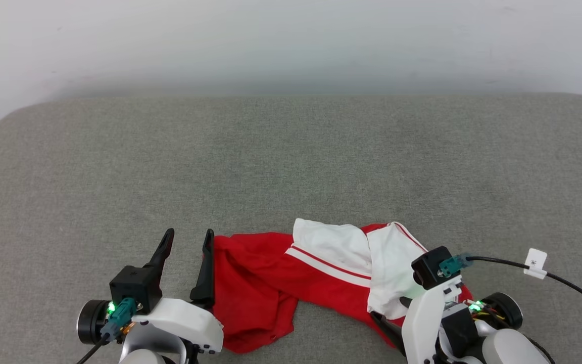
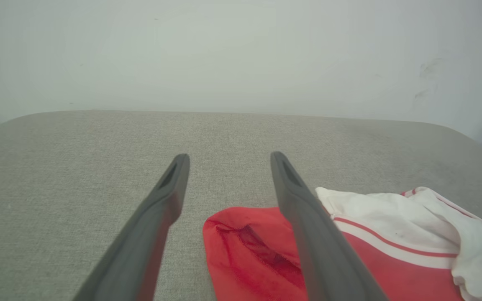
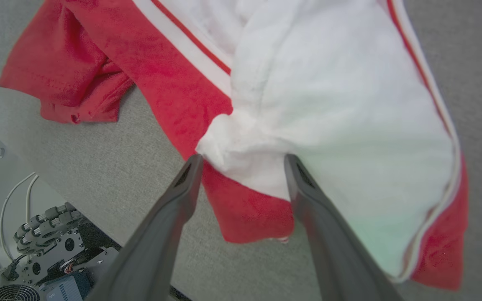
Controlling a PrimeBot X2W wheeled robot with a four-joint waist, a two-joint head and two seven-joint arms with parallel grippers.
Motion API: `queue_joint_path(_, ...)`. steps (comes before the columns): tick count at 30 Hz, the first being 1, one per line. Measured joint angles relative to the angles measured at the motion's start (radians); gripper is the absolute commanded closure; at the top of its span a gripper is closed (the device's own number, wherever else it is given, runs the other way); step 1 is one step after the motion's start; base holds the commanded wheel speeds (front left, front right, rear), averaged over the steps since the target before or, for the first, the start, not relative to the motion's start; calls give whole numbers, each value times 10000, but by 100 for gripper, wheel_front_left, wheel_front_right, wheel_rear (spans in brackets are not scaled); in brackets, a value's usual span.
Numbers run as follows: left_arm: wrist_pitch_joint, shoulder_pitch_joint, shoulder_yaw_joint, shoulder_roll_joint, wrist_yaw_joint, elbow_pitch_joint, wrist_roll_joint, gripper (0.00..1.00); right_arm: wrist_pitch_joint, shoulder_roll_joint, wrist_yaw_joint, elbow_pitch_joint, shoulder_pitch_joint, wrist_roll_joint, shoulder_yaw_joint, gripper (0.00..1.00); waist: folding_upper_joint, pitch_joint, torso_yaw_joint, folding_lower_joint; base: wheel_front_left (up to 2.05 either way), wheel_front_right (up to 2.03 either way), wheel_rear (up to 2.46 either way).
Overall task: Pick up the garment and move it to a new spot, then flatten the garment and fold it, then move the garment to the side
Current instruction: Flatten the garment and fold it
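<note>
The garment (image 1: pixel 260 283) lies crumpled on the grey padded surface (image 1: pixel 291 162) near its front edge. Red cloth bunches at the left, and white sleeves with striped trim pile up at the right. Its lettering is hidden. My left gripper (image 1: pixel 190 233) stands open just left of the red end. In the left wrist view, the right finger of that gripper (image 2: pixel 229 159) overlaps the garment (image 2: pixel 245 251). My right gripper (image 3: pixel 243 161) points down, open, and its fingertips straddle a bunched white fold of the garment (image 3: pixel 349 104). In the head view its wrist covers the garment's right end.
A white wall (image 1: pixel 291 40) rises behind the surface. A black cable with a white tag (image 1: pixel 536 263) trails off to the right. Past the surface's front edge, the right wrist view shows the robot's base (image 3: pixel 44 234) with wheels, cables and a fan.
</note>
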Motion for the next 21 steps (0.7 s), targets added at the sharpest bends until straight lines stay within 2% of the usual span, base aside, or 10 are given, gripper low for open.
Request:
queue_joint_path(6, -52, -129, -25, -29, -61, 107, -2, 0, 10, -82, 0, 1018, -624, 69, 466, 0, 0, 261, 226, 0, 0, 0, 0)
queue_joint_path(7, -61, -156, -31, -35, -63, 130, -4, 0, -50, -82, 0, 1150, -669, 86, 472, 53, 0, 278, 258, 0, 0, 0, 0)
queue_joint_path(8, -63, -159, -29, -40, -63, 148, -6, 0, -136, -82, 0, 1227, -709, 111, 483, 100, 0, 288, 282, 0, 0, 0, 0)
queue_joint_path(16, -138, -136, 19, -19, 2, 211, -35, 0, -930, -217, 0, 717, -883, 44, 2, 100, 0, 139, 162, 0, 0, 0, 0)
queue_joint_path(21, -138, -95, 2, 0, 27, 186, -46, 0, -1448, -151, 0, 123, -858, -144, -1243, 100, -1, 41, -26, 0, 0, 0, 0)
